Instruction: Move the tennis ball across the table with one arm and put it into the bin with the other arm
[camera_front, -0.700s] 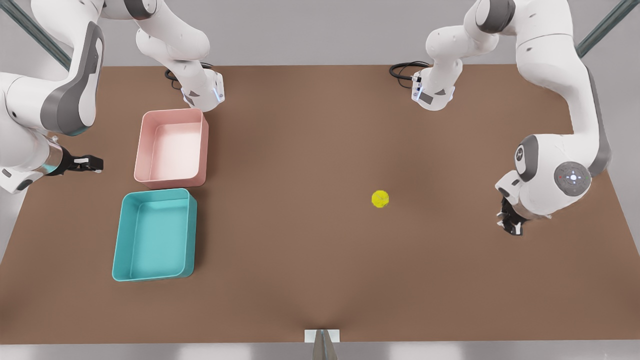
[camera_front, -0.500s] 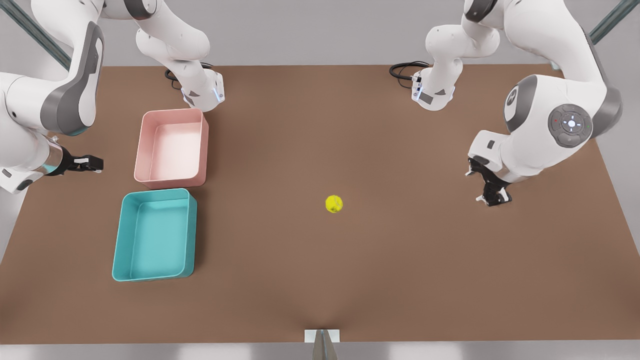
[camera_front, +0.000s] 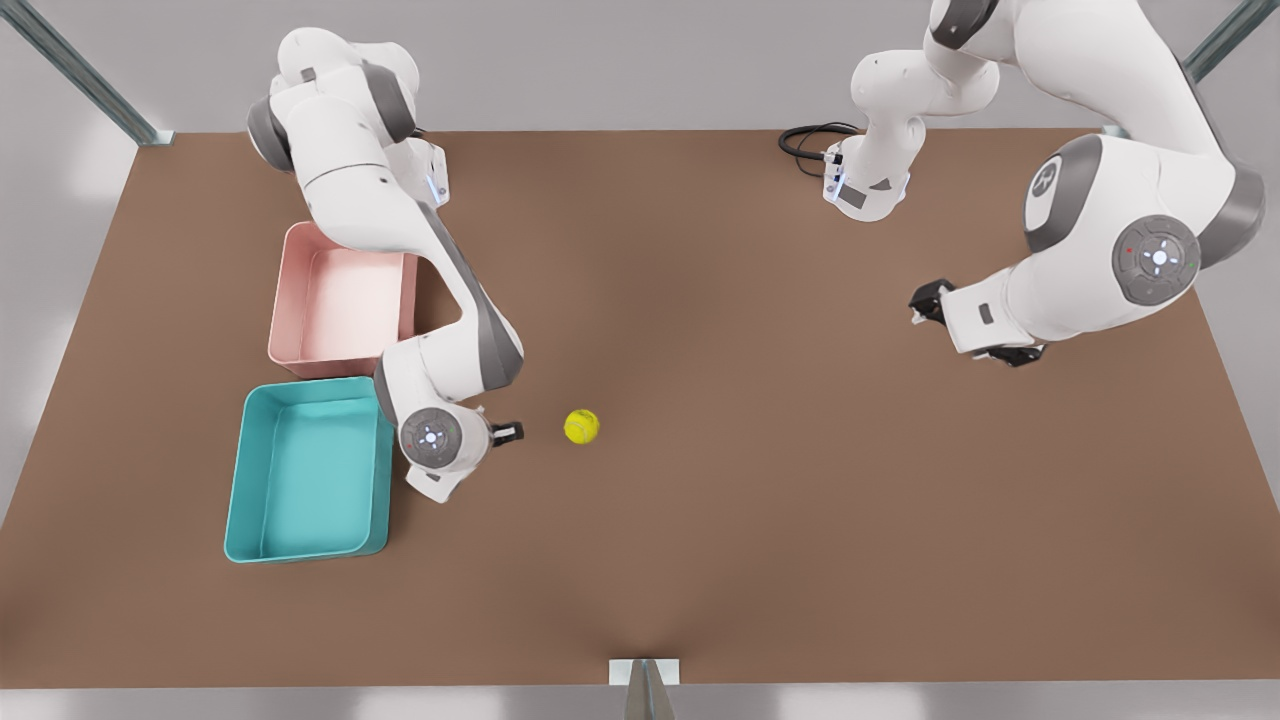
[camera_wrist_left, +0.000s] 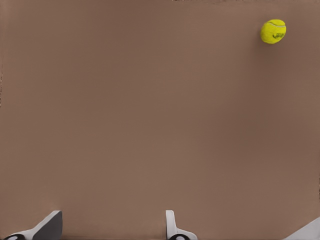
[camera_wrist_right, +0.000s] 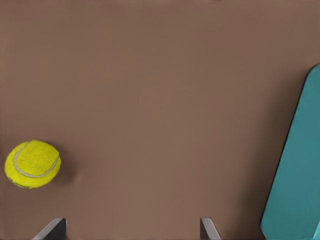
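The right gripper (camera_front: 508, 432) is hovering wide open between the bin (camera_front: 245, 478) and the tennis ball (camera_front: 581, 426), probably positioning for pickup. The left gripper (camera_front: 930, 305), fingers parted, is waiting well apart.

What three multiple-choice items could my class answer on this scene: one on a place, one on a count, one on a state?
1. Where is the tennis ball?
A. In the bin
B. On the table, beside the right pincer
C. In the pink tray

2. How many trays stand on the table?
A. One
B. Two
C. Four

3. What state is the right pincer in?
A. Open, holding nothing
B. Shut on the ball
C. Shut on the bin's rim

Answers:
1 B: the ball lies on the brown top, apart from the pincer and outside the bin.
2 B: only the teal bin and the pink tray are there.
3 A: its wrist view shows the fingertips spread with the ball off to one side. The left pincer waits far off, also open.
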